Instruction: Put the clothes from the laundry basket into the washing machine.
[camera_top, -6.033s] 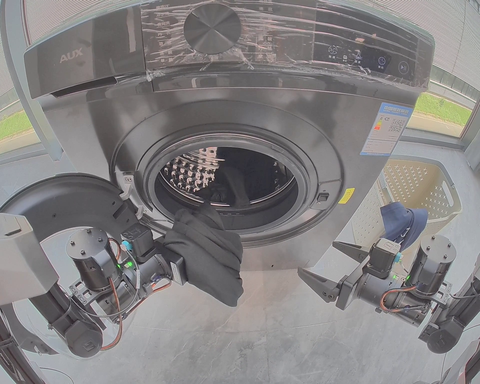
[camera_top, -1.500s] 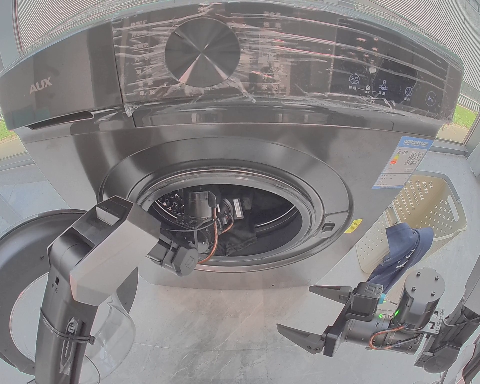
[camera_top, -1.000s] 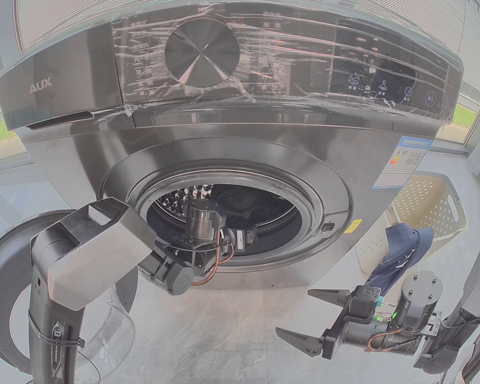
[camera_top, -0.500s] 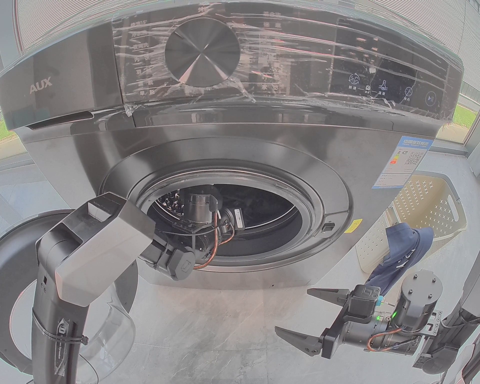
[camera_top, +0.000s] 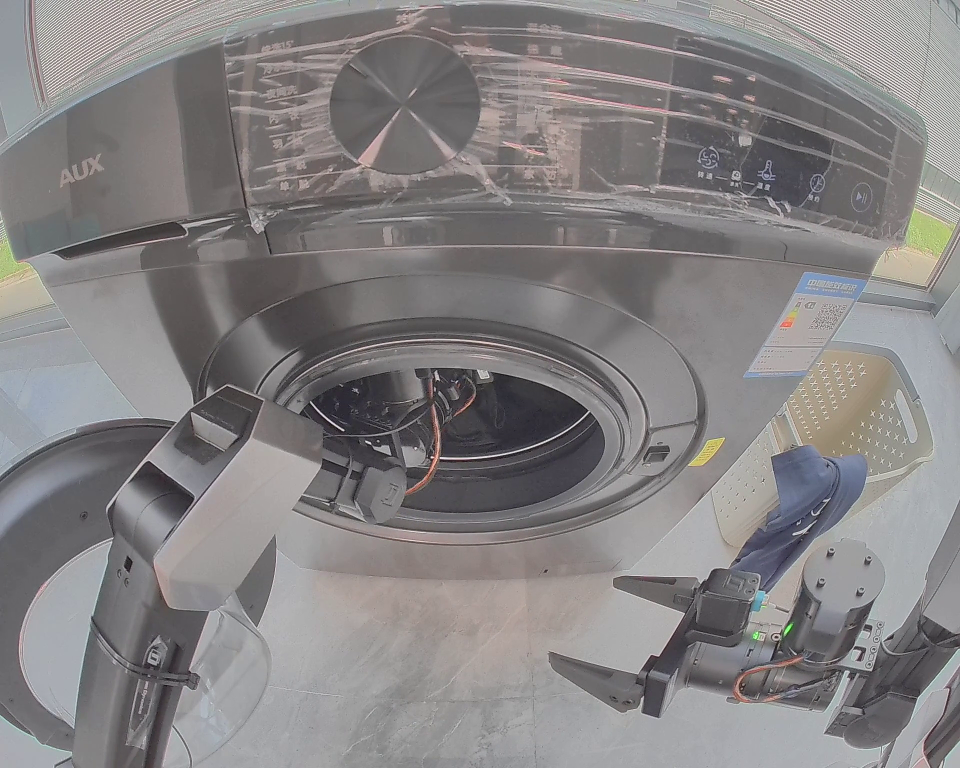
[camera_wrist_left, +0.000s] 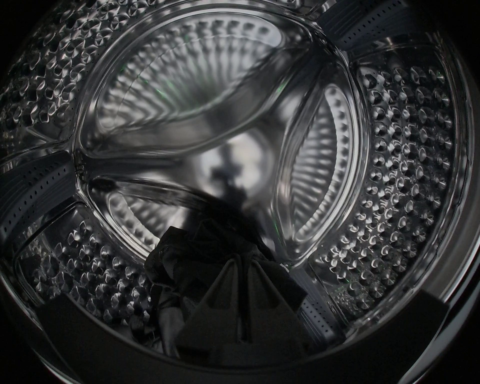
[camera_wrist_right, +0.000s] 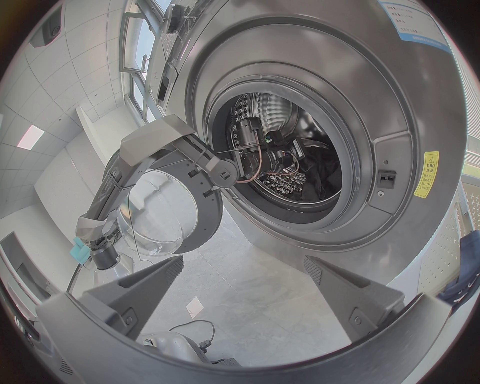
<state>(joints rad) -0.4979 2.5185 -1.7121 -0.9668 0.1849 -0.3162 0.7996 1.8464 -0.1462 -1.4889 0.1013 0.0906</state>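
The washing machine (camera_top: 480, 300) has its round opening (camera_top: 450, 440) uncovered, and my left arm goes through it into the drum. Inside the steel drum (camera_wrist_left: 410, 150), my left gripper (camera_wrist_left: 243, 260) is shut, its tips against a dark garment (camera_wrist_left: 190, 255) lying on the drum floor. Whether it pinches the cloth is unclear. My right gripper (camera_top: 590, 622) hangs open and empty above the floor in front of the machine, also seen as the right gripper (camera_wrist_right: 240, 260). A blue garment (camera_top: 810, 495) hangs over the rim of the beige laundry basket (camera_top: 880, 400).
The washer door (camera_top: 50, 500) is swung open at the left, with its glass bowl (camera_wrist_right: 160, 210) close to my left arm. The basket stands tilted at the machine's right side. Grey tiled floor (camera_top: 450, 660) lies free between the machine and my right gripper.
My left arm drew back to the opening a second ago, then pushed deeper into the drum. The black garment held 6 s ago is now inside. The right arm shifted a little and is now still.
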